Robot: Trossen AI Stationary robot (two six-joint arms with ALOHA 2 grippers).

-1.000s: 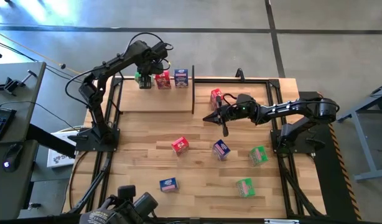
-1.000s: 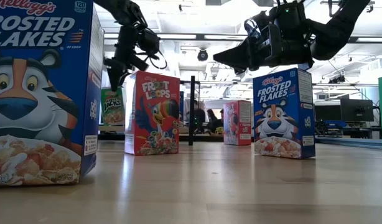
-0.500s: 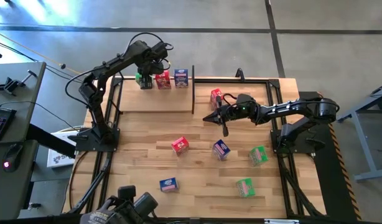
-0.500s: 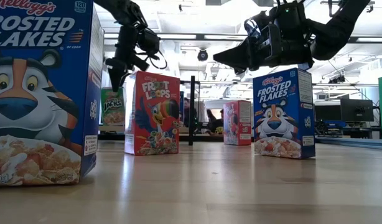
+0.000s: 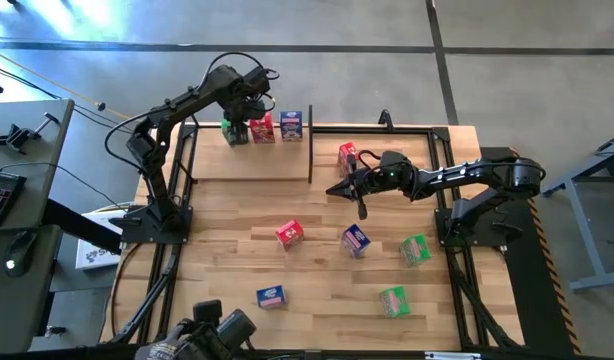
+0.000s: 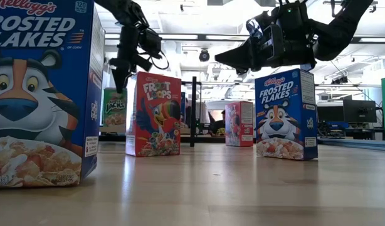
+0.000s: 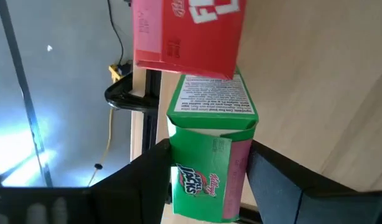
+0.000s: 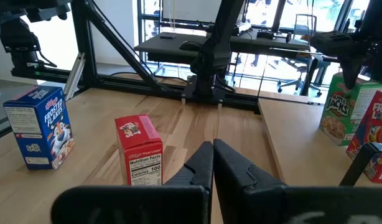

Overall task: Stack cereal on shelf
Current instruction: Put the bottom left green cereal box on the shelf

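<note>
On the shelf (image 5: 249, 160), at its far left end, the left gripper (image 7: 206, 171) straddles the green cereal box (image 7: 211, 155), fingers set wide on either flank with a thin gap showing; contact is unclear, so it is more a loose bracket than a firm hold. Green box stands just beside the red box (image 5: 261, 129), with the blue box (image 5: 292, 124) next along toward the black divider (image 5: 310, 152).

Risk: if the fingers lift off crooked, a pad could drag the green box, tipping it into the red neighbour or off the shelf's back edge.

Against the frame a second earlier: the left claw has narrowed slightly and the green box has not moved in the low view.

Right gripper (image 8: 213, 163) hangs shut near the divider, holding nothing.
</note>
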